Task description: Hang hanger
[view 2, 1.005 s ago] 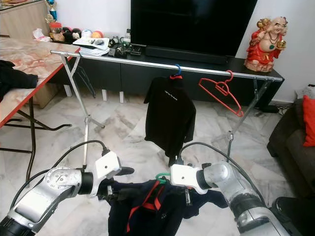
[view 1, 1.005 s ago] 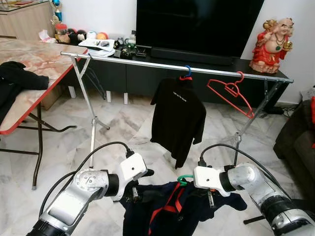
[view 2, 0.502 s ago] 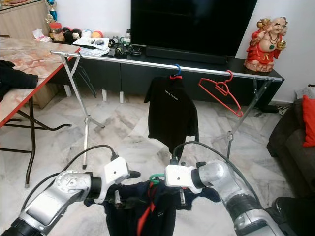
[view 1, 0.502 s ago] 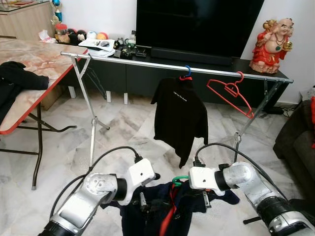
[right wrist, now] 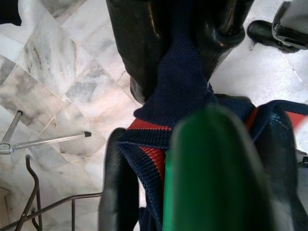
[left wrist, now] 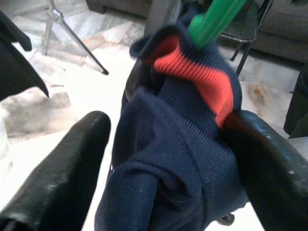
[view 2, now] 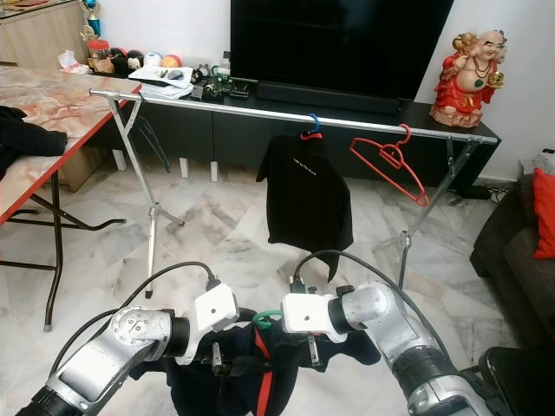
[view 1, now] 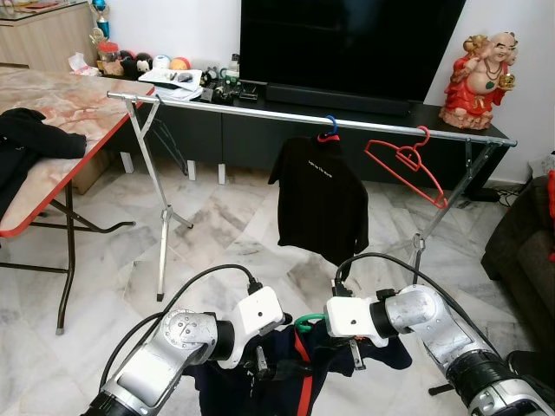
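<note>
A navy shirt [view 1: 290,368] on a green hanger [view 1: 305,323] is held low before the rail [view 1: 303,116]. The left gripper [left wrist: 168,159] is open around the shirt's cloth by the collar; the right gripper [right wrist: 192,159] is clenched on the hanger and cloth. A black shirt [view 1: 323,204] and red hanger [view 1: 406,165] are hung on the rail.

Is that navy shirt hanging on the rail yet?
No. The navy shirt, on its green hanger, is low between both end effectors, below the rail.

A green hanger [view 1: 305,323] carrying a navy, red-trimmed garment [view 1: 295,373], apparently bunched, sits low between both arms.
</note>
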Controlling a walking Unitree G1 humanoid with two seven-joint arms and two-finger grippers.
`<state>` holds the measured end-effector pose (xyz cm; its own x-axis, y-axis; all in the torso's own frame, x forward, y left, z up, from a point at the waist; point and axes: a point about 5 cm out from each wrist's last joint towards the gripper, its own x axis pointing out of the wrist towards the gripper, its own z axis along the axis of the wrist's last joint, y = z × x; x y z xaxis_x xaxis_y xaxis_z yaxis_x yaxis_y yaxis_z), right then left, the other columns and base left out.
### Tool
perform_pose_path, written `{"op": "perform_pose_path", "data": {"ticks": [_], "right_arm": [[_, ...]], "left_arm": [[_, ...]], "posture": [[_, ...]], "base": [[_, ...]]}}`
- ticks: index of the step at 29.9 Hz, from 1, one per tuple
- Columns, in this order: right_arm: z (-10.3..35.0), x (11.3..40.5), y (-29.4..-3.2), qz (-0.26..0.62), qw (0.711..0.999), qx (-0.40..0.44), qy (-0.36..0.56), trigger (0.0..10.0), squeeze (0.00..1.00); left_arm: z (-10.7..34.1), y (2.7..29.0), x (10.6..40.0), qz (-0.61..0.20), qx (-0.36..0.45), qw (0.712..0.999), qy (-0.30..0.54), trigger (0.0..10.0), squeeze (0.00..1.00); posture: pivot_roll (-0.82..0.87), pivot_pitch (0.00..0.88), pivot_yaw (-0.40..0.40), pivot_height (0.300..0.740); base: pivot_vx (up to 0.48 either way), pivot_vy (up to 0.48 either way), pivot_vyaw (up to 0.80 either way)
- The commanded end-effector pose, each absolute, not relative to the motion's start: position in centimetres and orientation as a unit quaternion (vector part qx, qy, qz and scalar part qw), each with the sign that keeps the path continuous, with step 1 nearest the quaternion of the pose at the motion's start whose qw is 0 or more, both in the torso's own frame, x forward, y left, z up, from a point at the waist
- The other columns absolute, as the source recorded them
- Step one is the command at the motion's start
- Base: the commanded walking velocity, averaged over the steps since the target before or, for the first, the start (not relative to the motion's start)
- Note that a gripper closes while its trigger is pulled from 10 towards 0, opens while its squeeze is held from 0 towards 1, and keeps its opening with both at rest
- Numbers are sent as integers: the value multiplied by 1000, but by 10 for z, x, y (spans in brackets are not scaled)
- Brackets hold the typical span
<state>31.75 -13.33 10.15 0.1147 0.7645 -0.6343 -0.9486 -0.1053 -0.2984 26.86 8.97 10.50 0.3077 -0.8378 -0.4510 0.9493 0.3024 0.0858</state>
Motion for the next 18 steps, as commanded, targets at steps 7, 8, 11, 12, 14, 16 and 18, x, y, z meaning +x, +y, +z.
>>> {"op": "perform_pose_path", "data": {"ticks": [7,8,11,12,14,16,18], "right_arm": [[113,320,-131,652,661,-356,107,0,0],[113,320,-131,652,661,-356,108,0,0],[113,319,-131,652,661,-355,110,0,0],[113,319,-131,652,661,-354,110,0,0],[112,319,-131,651,661,-354,112,0,0],[112,319,-131,651,662,-354,113,0,0],[112,319,-131,650,663,-354,113,0,0]], "left_arm": [[98,88,271,-557,200,786,181,0,0],[99,88,271,-555,198,787,180,0,0],[101,88,273,-550,194,793,175,0,0],[101,88,274,-549,195,794,174,0,0],[101,88,275,-546,196,796,173,0,0],[102,89,276,-544,197,797,173,0,0],[103,89,277,-543,197,799,171,0,0]], "posture": [[106,0,-116,740],[108,0,-116,740],[108,0,-116,740],[110,0,-116,740],[111,0,-116,740],[111,0,-115,740],[112,0,-115,740]], "base": [[0,0,0],[0,0,0],[0,0,0],[0,0,0],[0,0,0],[0,0,0],[0,0,0]]}}
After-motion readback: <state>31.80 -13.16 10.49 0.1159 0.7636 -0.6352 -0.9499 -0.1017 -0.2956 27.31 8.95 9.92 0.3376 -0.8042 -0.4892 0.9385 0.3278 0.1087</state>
